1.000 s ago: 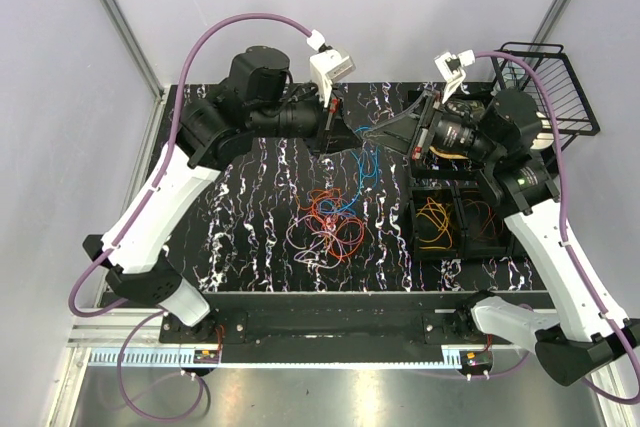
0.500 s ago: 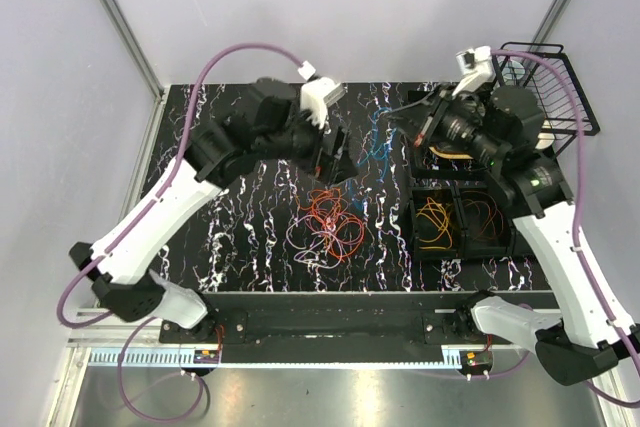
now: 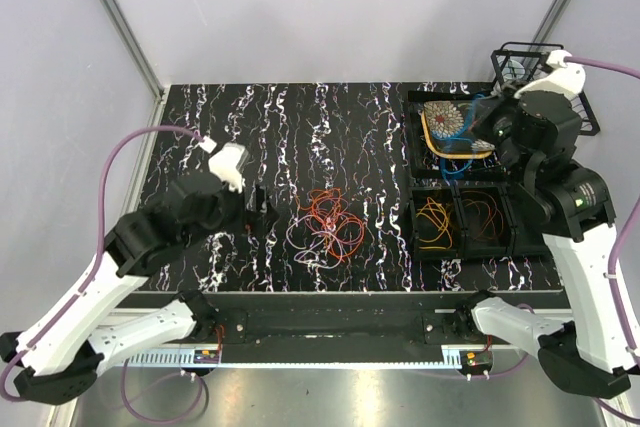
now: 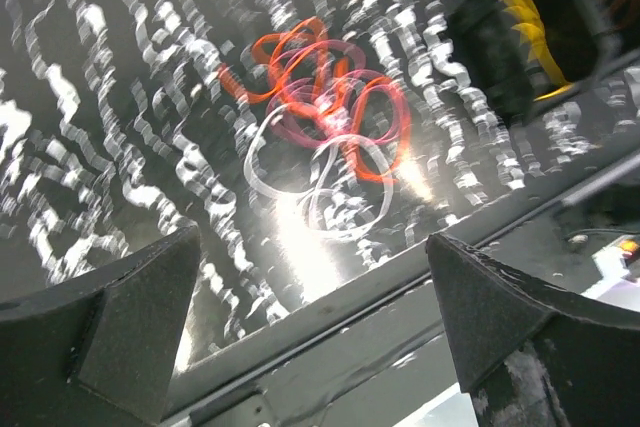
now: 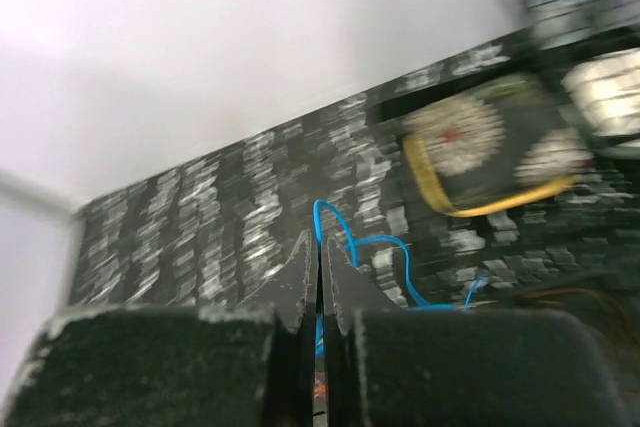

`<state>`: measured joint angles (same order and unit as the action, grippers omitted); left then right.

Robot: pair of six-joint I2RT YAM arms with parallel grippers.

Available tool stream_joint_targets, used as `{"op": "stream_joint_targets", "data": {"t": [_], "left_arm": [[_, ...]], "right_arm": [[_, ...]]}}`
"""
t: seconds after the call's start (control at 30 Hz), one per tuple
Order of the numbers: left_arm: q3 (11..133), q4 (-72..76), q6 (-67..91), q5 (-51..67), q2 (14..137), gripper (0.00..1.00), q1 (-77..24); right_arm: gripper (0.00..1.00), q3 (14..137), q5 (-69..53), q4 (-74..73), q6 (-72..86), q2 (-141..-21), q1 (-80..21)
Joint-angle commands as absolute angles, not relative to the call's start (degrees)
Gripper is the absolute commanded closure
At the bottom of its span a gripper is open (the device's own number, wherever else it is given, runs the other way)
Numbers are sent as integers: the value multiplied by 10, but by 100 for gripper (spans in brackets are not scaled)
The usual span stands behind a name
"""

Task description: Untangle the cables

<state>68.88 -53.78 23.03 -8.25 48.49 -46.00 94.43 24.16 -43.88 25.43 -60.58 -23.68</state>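
Since the earlier frame both arms have left the middle of the table (image 3: 200,127): the left arm has drawn back to the near left, and the right arm has swung out over the black bins (image 3: 418,209) at the right edge, taking the blue cable (image 5: 362,242) with it.

Findings:
- Right claw (image 5: 320,277): jaws pressed together with the blue cable pinched between the tips; the free length loops up and trails off to the right. From above, blue strands hang over the rear bin, near a squarish patterned item (image 3: 447,120) with a yellow rim.
- Left claw (image 3: 264,215): jaws spread wide, holding nothing, low over the table just left of the tangle (image 3: 326,225).
- The tangle, in orange, red and pale purple, lies mid-table, apart from both claws. No blue is visible in it.
- Two near bins each hold an orange-toned cable (image 3: 432,222).

Assessment: the step in hand appears to be depositing the freed blue cable. Which bin is intended cannot be told.

Recommendations:
- Confirm the trailing end hangs inside the bin walls before letting go.
- Lower the claw close to the bin floor, so the loop settles and does not spring over the rim.
- Keep it out of the two occupied bins, to avoid fresh knotting.
- Hold the left claw clear until the release is complete
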Motion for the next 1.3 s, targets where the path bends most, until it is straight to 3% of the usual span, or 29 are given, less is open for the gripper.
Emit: {"op": "stream_joint_targets", "data": {"t": [0.0,0.33,0.57,1.27], "left_arm": [[625,-536,254,-152,436,1,-459],[552,-520,237,-170,387,1,-460],[496,-461,249,-152,322,1,-460],[484,-465,260,-212,285,1,-501]], "right_arm": [[100,975,457,-475,204,-592,-239],[100,935,592,-490,136,-599,-224],[100,911,407,-518,158,-629,-21],[100,880,327,-477,148,-653,165]]}}
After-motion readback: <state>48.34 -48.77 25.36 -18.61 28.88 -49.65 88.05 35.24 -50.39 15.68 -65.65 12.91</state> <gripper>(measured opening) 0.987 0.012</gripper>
